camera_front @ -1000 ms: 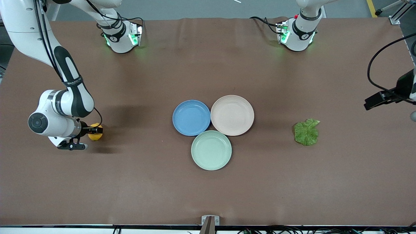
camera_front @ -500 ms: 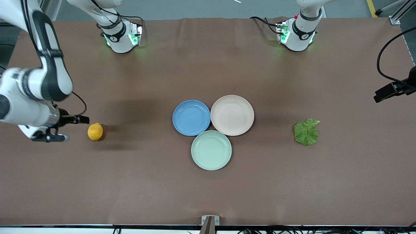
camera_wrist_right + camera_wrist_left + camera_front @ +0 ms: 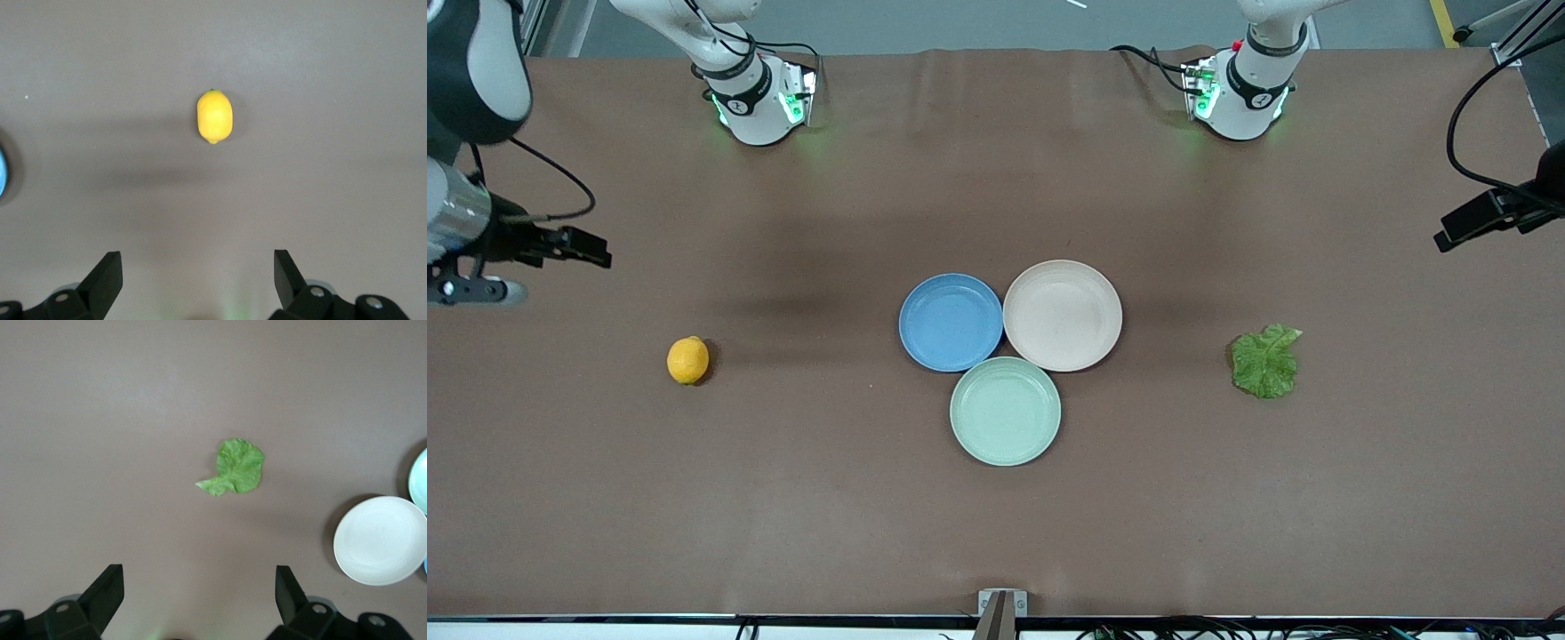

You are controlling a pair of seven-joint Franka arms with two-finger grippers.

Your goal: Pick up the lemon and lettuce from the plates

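Note:
The lemon point(image 3: 687, 360) lies on the bare brown table toward the right arm's end, apart from the plates; it also shows in the right wrist view point(image 3: 215, 116). The lettuce point(image 3: 1264, 361) lies flat on the table toward the left arm's end; it also shows in the left wrist view point(image 3: 235, 468). The blue plate point(image 3: 951, 321) and the beige plate point(image 3: 1062, 315) stand side by side at mid-table, both holding nothing. My right gripper point(image 3: 596, 253) point(image 3: 197, 267) is open, empty, raised above the table near the lemon. My left gripper point(image 3: 1449, 238) point(image 3: 198, 587) is open, empty, raised near the lettuce.
A pale mint-green plate point(image 3: 1005, 411) touches the two plates, nearer to the front camera. The beige plate point(image 3: 380, 540) shows in the left wrist view. The arm bases point(image 3: 756, 98) point(image 3: 1240, 93) stand along the table's back edge.
My right gripper opened wider at the lemon, then rose and drew away toward the right arm's end of the table. The lemon stayed where it was. My left gripper shifted slightly.

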